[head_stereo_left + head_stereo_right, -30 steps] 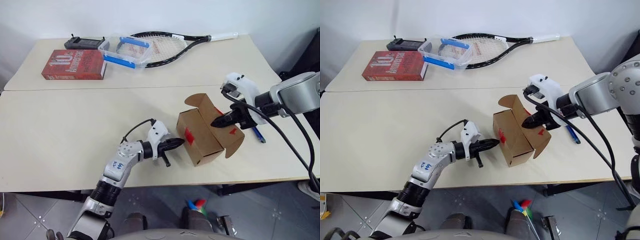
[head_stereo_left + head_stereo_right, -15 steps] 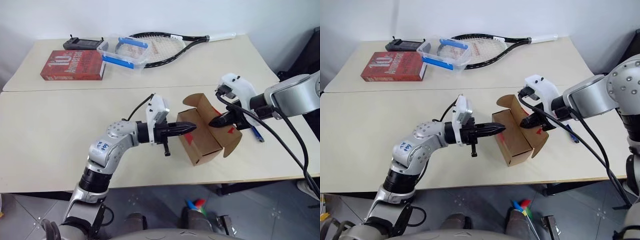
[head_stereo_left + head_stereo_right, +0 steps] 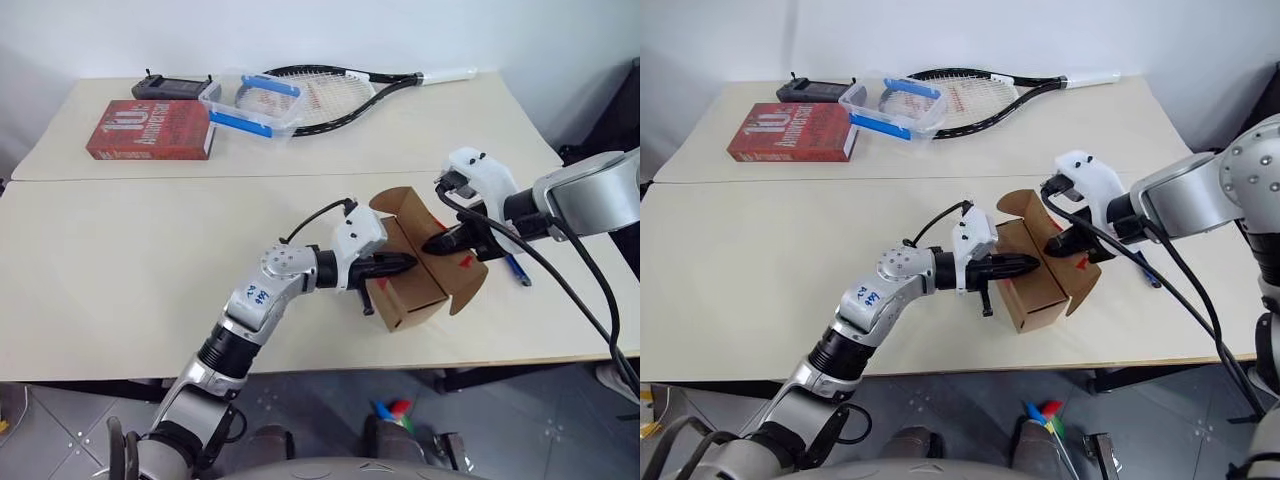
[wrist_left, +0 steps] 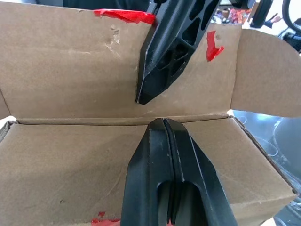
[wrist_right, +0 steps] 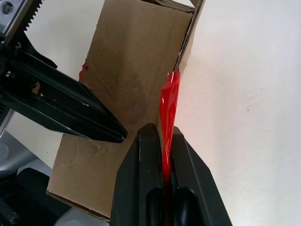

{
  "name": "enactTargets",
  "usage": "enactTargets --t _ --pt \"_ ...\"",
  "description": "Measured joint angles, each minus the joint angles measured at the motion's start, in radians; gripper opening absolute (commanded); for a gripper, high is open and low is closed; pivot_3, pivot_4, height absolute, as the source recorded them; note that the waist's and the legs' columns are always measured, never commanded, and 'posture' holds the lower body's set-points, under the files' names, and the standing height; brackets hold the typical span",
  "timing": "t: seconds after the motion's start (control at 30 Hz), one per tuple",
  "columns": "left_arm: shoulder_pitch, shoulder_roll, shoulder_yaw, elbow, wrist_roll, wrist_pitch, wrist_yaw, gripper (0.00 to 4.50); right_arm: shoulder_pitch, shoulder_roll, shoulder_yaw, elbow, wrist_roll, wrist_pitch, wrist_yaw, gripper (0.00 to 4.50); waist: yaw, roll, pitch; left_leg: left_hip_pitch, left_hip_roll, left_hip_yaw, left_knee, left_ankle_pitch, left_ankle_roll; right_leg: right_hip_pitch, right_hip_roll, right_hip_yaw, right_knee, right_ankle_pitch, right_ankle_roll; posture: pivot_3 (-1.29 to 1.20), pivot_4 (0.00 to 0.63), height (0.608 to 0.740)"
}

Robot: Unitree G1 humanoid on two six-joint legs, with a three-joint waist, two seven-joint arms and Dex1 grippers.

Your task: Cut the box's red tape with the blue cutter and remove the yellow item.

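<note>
The box [image 3: 415, 295] stands near the table's front edge with its flaps partly unfolded. My right gripper [image 3: 432, 244] is shut on the edge of a raised flap [image 5: 141, 61], with a strip of the red tape [image 5: 168, 106] pinched between its fingers. My left gripper [image 3: 408, 263] is shut and empty. It reaches in level from the left over the box's top panel [image 4: 70, 160], its tips close to the right gripper's fingers [image 4: 171, 52]. More red tape [image 3: 466, 262] sticks to the outer flap. The blue cutter [image 3: 517, 268] lies on the table right of the box. The yellow item is hidden.
At the back left of the far table lie a red book [image 3: 148, 130], a clear tub with blue handles [image 3: 250, 100], a black device [image 3: 170, 87] and a tennis racket [image 3: 320, 88]. A seam [image 3: 200, 178] runs between the two tables. The box sits close to the front edge.
My left gripper has risen and moved right, from beside the box's left side to over its top. The right gripper has kept its hold on the flap.
</note>
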Motion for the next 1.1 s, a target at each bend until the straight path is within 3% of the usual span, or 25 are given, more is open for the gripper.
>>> enactTargets --t 0.53,0.63,0.83,1.1 --pt "0.103 0.091 0.051 -0.152 -0.039 0.085 -0.025 0.00 0.032 -0.072 0.049 0.060 -0.363 0.010 0.245 0.04 0.001 0.001 0.000 -0.001 0.000 0.000 -0.001 0.000 0.000 -0.001 0.000 0.000 -0.001 0.000 0.000 0.00 0.150 0.740" --pt "0.165 0.156 0.083 -0.205 -0.065 0.117 -0.042 0.00 0.080 -0.072 0.047 0.062 -0.418 0.011 0.294 0.04 -0.001 0.001 0.000 0.000 0.000 0.000 -0.002 0.000 0.000 -0.001 0.000 0.000 0.000 0.000 0.000 0.00 0.150 0.740" --pt "0.237 0.224 0.118 -0.227 -0.090 0.175 -0.053 0.00 0.129 -0.053 0.011 0.042 -0.455 0.014 0.335 0.04 0.013 0.001 0.000 -0.002 0.000 0.000 0.000 0.000 0.001 -0.001 0.000 0.000 -0.001 0.000 0.000 0.00 0.150 0.740" --pt "0.251 0.217 0.131 -0.222 -0.091 0.199 -0.029 0.00 0.231 -0.003 -0.085 0.010 -0.418 0.014 0.263 0.04 0.011 0.001 0.001 -0.003 0.000 0.000 -0.002 0.000 0.000 -0.003 0.000 -0.001 -0.001 0.000 0.000 0.00 0.150 0.740"
